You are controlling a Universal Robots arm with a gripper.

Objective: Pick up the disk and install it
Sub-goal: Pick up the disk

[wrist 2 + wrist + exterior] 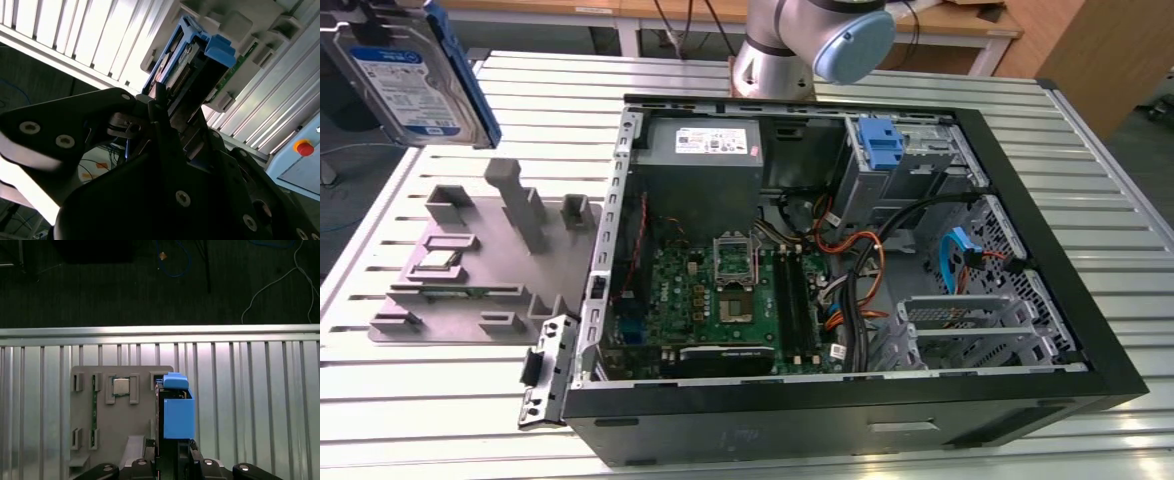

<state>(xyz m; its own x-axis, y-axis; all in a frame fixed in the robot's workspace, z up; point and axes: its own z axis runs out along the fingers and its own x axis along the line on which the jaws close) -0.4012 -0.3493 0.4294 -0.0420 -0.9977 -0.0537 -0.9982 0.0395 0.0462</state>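
The disk [403,78], a silver drive with a blue-and-white label and a blue carrier frame, hangs in the air at the exterior view's upper left, above the grey fixture plate [460,275]. Both wrist views show my gripper [172,446] [167,107] shut on the disk [176,412] [197,57], which sticks out from between the fingers. The open computer case [1107,375] lies to the exterior view's right of the plate, with its drive bay [914,160] at the near right corner.
The grey fixture plate [117,412] carries upright posts, a chip [120,386] and a memory stick. Inside the case are a grey power supply [704,150], a blue bracket [881,140], the motherboard [720,300] and loose cables. The arm's base [807,40] stands behind the case. A red button [304,147] sits at the table's side.
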